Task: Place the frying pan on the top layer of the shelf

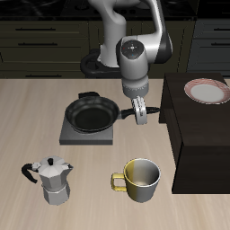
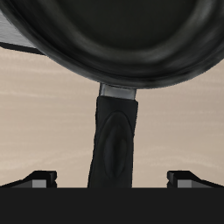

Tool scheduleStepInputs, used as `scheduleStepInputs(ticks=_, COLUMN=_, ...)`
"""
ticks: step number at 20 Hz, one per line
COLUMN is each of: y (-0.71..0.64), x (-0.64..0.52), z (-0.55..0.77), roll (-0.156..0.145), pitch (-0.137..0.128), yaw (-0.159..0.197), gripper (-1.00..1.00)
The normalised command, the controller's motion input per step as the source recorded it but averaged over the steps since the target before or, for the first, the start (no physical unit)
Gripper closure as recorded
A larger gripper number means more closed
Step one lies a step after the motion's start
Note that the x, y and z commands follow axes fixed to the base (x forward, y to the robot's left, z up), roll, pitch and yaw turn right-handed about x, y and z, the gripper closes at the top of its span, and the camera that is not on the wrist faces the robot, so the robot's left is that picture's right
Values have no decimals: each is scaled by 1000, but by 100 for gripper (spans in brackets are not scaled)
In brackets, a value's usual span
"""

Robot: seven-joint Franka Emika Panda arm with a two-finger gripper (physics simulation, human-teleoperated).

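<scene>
Fingers (image 1: 141, 115) spread wide, empty, straddling frying pan (image 1: 93, 113) handle mid-frame for grasping; shelf (image 1: 199, 135) top awaiting at frame's right.

Pale grey rounded arm (image 1: 135, 40), dark joint bands, grey tool (image 1: 142, 115)

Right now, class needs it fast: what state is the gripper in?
Gripper: open, fingers on either side of the frying pan handle, not closed on it.

Just below the pincer, the round black frying pan (image 1: 92, 114) looks like smooth metal with a soft sheen; its long black handle (image 2: 114, 144) looks matt. The pale wood-grain table (image 1: 36, 108) is matt, and the large dark boxy shelf (image 1: 202, 135) beside it is matt too.
</scene>
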Motion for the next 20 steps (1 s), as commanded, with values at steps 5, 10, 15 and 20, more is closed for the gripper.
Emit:
scheduleStepInputs(ticks=5, y=245, x=-68, z=-239, roll=48, pitch=31, yaw=15, gripper=-100)
scheduleStepInputs(ticks=10, y=248, x=-97, z=-230, roll=57, pitch=23, yaw=3, gripper=-100)
scheduleStepInputs(ticks=15, y=35, x=-24, z=8, roll=31, pitch=-24, yaw=9, gripper=100)
scheduleStepInputs(ticks=20, y=-75, x=-26, z=176, roll=-9, pitch=-52, yaw=33, gripper=100)
